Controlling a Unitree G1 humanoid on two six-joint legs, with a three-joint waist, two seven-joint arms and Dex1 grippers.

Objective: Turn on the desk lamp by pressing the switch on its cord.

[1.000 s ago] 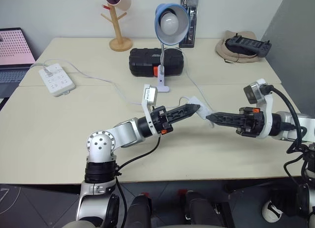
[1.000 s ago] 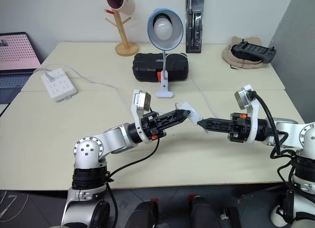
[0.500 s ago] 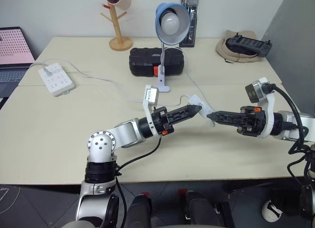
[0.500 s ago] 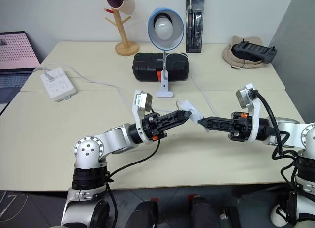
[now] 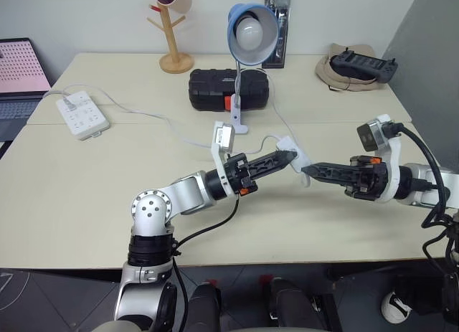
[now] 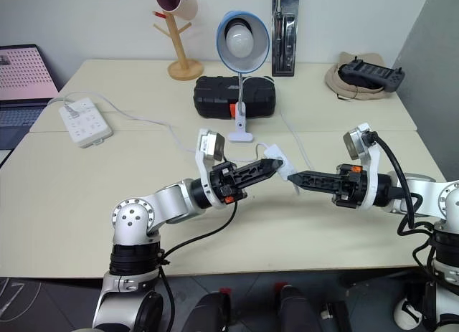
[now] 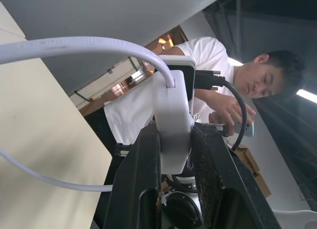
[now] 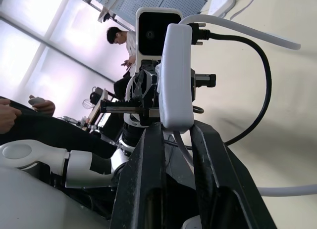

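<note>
Head view: the switch is held up above the table between both arms, in front of the lamp, which isn't lit. The left gripper is clamped on one end, the right gripper on the other. The cord can be followed back across the table to the power strip.

Left wrist view: the switch is seen pinched tight between the two black fingers, cord arcing off it. A person is seen behind.

Right wrist view: the switch is squeezed between that gripper's fingers too, with the left gripper's camera right behind it.
</note>
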